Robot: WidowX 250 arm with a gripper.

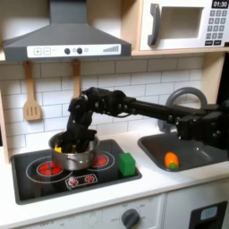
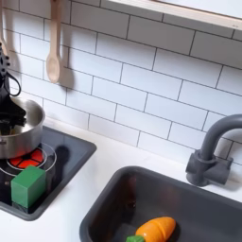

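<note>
My gripper (image 1: pixel 77 138) reaches down from the black arm into a silver pot (image 1: pixel 73 158) on the black toy stove (image 1: pixel 36 172). Its fingers are down inside the pot, and the pot sits over the left burner. In the second exterior view the gripper (image 2: pixel 8 110) is cut off at the left edge above the pot (image 2: pixel 23 138). Something yellow-orange shows inside the pot in the first exterior view. A green block (image 1: pixel 127 164) stands on the stove just right of the pot, also seen in the second exterior view (image 2: pixel 28 186).
A dark sink (image 1: pixel 195 152) with a grey faucet (image 1: pixel 183 97) lies to the first exterior view's right, holding an orange carrot (image 1: pixel 171 160). The carrot (image 2: pixel 154 229) lies in the sink (image 2: pixel 113 203) below the faucet (image 2: pixel 210 151). A wooden spoon (image 2: pixel 54 49) hangs on the tiled wall.
</note>
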